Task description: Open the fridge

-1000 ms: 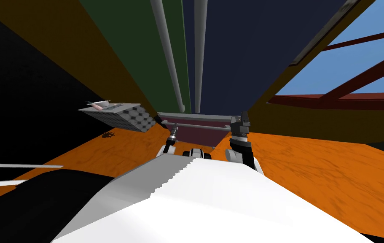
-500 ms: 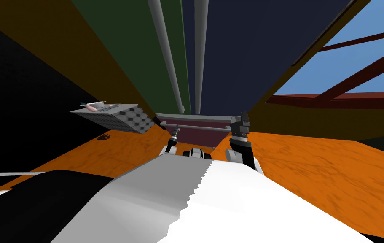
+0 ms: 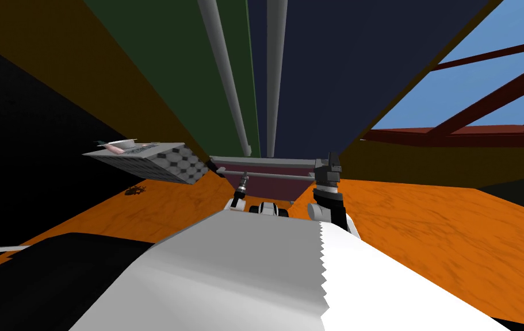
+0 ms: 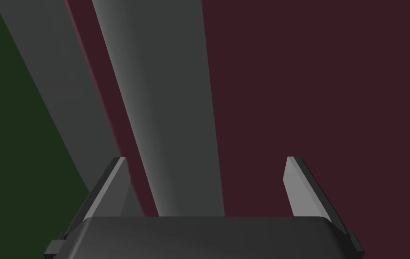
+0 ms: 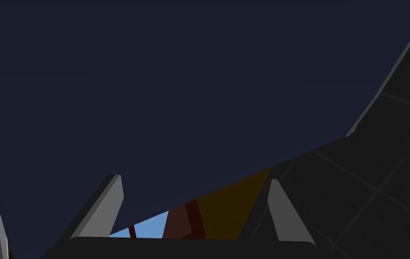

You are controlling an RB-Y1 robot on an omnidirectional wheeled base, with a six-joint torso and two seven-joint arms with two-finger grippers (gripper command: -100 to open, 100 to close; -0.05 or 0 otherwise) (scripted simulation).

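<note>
Fridge point(image 3: 295, 132) dead centre in my head view, running up to the top edge. The green door point(image 3: 180, 74) takes the left half and the navy door point(image 3: 324, 57) the right. Each has a tall grey pole beside the seam: the green door's handle point(image 3: 226, 74) and the navy door's handle point(image 3: 274, 74). Under both doors, just below the middle of the frame, sits the maroon drawer point(image 3: 280, 185) with a grey bar point(image 3: 280, 174) across its front.

My left gripper point(image 4: 205, 159) is right at that bar. In the wrist view the bar runs between my two fingers, closer to one than the other, with the maroon front behind it. Fingers spread wide, nothing clamped (whether the nearer finger touches the bar, I can't tell).

My right gripper point(image 3: 331, 160) stands at the right end of the drawer in the head view, pointing up at the navy door. Its own camera shows that door ahead; fingers apart, nothing between them.

Around me: a grey chequered counter point(image 3: 157, 161) at middle left with small items on top, orange wooden floor point(image 3: 427, 218) across the lower right, a window point(image 3: 485, 86) with a red-brown frame and blue sky at upper right, and a black area point(image 3: 13, 143) along the left edge.
</note>
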